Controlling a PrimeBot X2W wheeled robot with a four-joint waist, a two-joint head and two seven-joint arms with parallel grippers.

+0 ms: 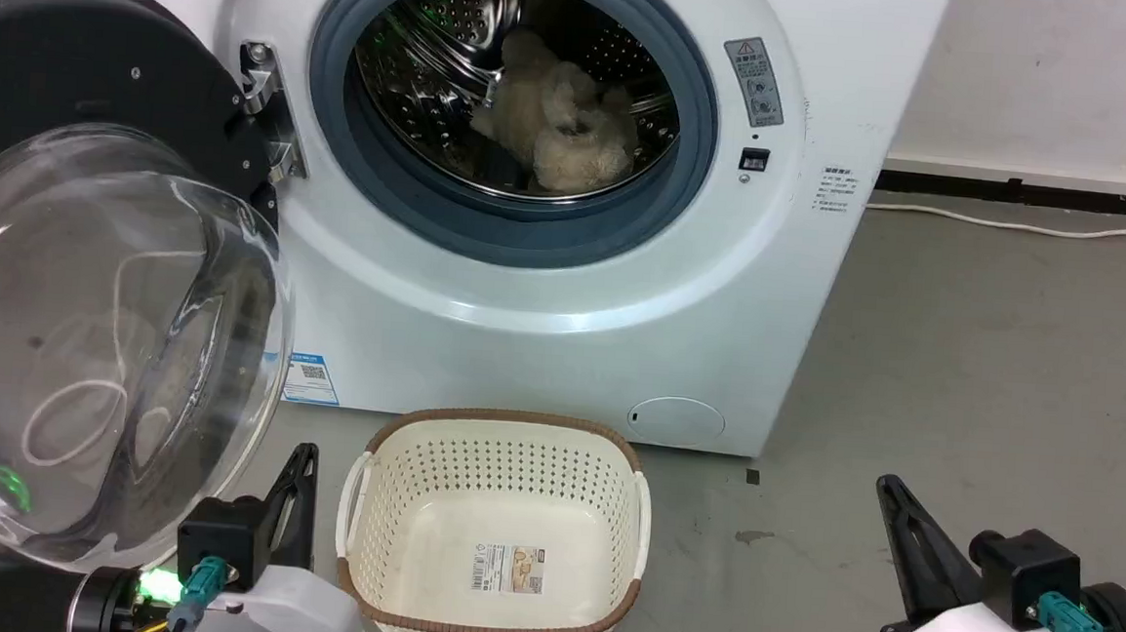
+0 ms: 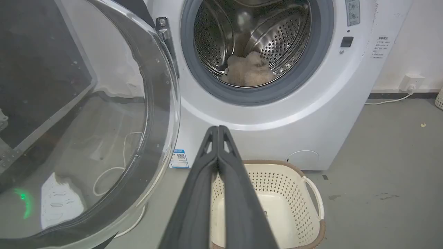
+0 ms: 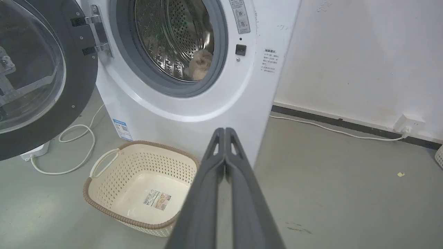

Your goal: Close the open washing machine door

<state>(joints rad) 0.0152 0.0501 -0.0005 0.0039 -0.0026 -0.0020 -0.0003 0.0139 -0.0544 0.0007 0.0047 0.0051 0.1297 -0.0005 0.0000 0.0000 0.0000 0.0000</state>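
Round, black-rimmed, glass-bowled washing machine door (image 1: pixel 81 52) is swung wide open on its hinge, left of the big white front-loading washing machine (image 1: pixel 545 295). Jaws of left gripper (image 2: pixel 218 128) and right gripper (image 3: pixel 225 130) pressed together, empty, clear of the door. Cream perforated basket (image 1: pixel 503 418) on floor in front.

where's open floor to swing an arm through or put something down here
Widest bare floor lies right of the washing machine, bordered by the dark baseboard and the right gripper. Crowded: the basket sits directly before the machine, and the open washing machine door hangs over the left, leaving a narrow strip by the left gripper.
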